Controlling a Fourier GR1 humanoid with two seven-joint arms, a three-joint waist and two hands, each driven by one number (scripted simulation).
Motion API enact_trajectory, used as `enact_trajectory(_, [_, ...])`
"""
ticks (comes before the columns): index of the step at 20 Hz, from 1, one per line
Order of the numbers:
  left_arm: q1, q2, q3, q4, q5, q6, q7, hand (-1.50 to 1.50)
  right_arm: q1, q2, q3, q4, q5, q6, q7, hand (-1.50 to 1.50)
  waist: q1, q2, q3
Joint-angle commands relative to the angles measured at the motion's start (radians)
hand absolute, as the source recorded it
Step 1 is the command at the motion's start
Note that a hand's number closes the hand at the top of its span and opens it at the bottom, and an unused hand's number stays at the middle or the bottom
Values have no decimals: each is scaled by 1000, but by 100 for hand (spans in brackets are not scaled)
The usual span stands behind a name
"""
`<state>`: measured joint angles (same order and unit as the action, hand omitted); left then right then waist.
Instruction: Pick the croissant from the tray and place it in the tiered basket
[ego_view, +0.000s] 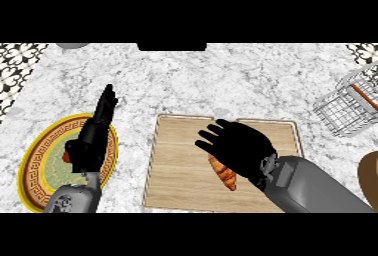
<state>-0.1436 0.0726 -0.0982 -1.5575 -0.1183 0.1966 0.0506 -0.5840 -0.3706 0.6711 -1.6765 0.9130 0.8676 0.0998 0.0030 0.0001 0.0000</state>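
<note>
Centrally, right hand (238, 145) sits low over the wooden tray (177, 165), palm down, fingers spread and relaxed, holding nothing. Its grey forearm comes in from the lower right corner and covers the tray's right near portion.

Croissant (224, 175) lies on the tray just under the heel of that hand; upper end hidden by the palm, lower end pointing toward the near edge. Whether the palm touches it cannot be told. Visible part is a narrow, tapered, golden-orange crust with darker brown ridges, lying slightly aslant on the board.

Tray: pale wood, raised rim, with a notch showing in the far rim. Left half of the board is bare. Open marble counter (221, 75) runs beyond the far rim.

Tiered basket (347, 107), white wire, stands at the right edge of the view, close to the tray's far right corner, partly cut off by the frame; a narrow gap of bare counter lies between them. A brown rounded object (368, 175) shows at the right edge, nearer than the basket; cannot tell what it is.

Left hand (94, 132) rests over a plate (37, 170) with a yellow patterned rim, fingers straight and pointing away, empty. Plate lies left of the tray, a strip of counter between. A small red item (67, 156) shows on the plate beside the hand.
</note>
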Motion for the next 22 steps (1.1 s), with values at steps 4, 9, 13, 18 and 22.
enact_trajectory(4, [-23,11,33,-16,9,-25,29,0,76,96,12,-18,87,52,30,-150,-2,-1,0])
enact_trajectory(9, [11,-4,30,-6,-7,-24,-12,0,35,95,-44,85,149,31,-78,-150,1,0,0])
enact_trajectory(13, [-12,-37,5,50,-44,1,-48,0,-4,184,-17,220,204,-6,-73,-150,2,1,0])
enact_trajectory(18, [-50,-52,24,89,-55,18,-33,0,135,144,-9,112,256,-33,-83,-150,-5,0,0])
enact_trajectory(22, [-10,-25,31,-22,-35,-18,24,0,110,173,-26,248,307,-136,-145,-150,1,0,0])
